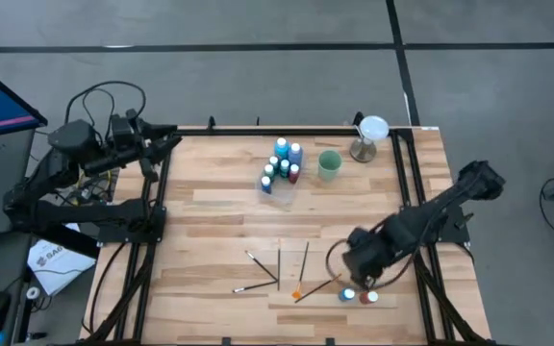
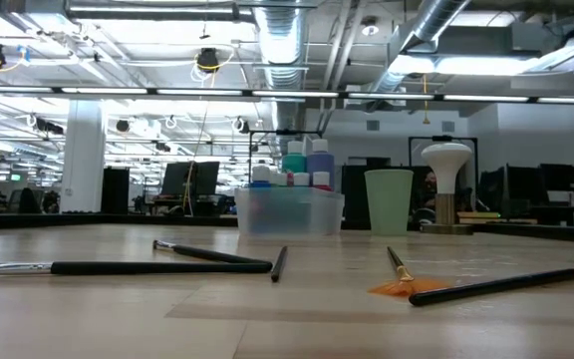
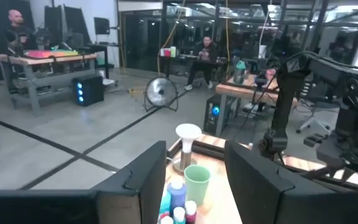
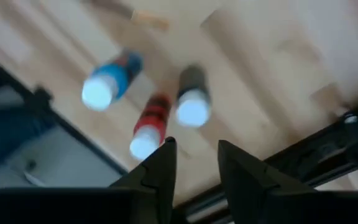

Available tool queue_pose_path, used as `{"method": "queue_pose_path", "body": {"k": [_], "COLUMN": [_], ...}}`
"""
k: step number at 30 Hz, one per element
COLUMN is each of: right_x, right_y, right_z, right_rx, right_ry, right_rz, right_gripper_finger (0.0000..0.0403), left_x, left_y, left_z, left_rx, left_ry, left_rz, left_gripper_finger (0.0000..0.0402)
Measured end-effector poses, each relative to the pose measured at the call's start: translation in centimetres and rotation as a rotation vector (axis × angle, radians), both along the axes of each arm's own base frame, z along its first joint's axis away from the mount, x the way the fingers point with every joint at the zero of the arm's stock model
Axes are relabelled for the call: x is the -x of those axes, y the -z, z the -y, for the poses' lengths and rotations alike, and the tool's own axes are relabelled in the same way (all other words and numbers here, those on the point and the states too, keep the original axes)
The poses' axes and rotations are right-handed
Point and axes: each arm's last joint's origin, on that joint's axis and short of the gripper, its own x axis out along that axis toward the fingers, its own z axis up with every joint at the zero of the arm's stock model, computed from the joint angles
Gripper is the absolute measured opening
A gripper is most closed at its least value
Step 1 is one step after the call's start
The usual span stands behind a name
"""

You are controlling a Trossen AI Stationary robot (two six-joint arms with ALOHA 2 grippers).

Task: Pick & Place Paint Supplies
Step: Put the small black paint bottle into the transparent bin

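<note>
Three white-capped paint bottles stand together near the table's near right edge: a blue one [image 4: 107, 84], a red one [image 4: 149, 130] and a dark one [image 4: 191, 99]. The blue and red ones also show in the high view [image 1: 361, 297]. My right gripper [image 4: 194, 163] hangs open just above them, touching none; in the high view it is here [image 1: 358, 281]. Several thin paintbrushes [image 1: 279, 269] lie flat on the table left of it. More bottles stand in the clear tray [image 1: 282, 168] at the far middle. My left gripper [image 3: 194, 180] is open and empty at the far left corner.
A pale green cup [image 1: 329, 165] stands right of the tray, and a white stand-like object [image 1: 369, 137] is at the far right. An orange-tipped brush [image 2: 486, 287] lies nearest the right arm. Bare wood lies between tray and brushes. People sit in the room beyond.
</note>
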Motion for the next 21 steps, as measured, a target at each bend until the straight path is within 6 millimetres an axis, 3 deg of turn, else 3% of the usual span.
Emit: {"method": "queue_pose_path", "body": {"k": [4, 11, 21], "right_x": [-1.1, -1.4, 0.2], "right_y": [2.0, 3.4, 5.3], "right_z": [-1.6, -2.6, -1.6], "right_rx": [-0.014, 0.028, 0.033], "right_ry": [-0.045, -0.078, -0.052], "right_rz": [-0.054, -0.090, -0.023], "right_gripper_finger": [0.0160, 0.0259, 0.0269], "left_x": [-0.1, -0.4, -0.9], "left_y": [0.7, 1.3, 2.0], "left_z": [0.0, 0.0, -0.2], "left_rx": [0.009, 0.031, 0.051], "left_ry": [0.024, 0.028, 0.028], "left_rz": [0.010, 0.001, -0.013], "left_gripper_finger": [0.0157, 0.0155, 0.0157]}}
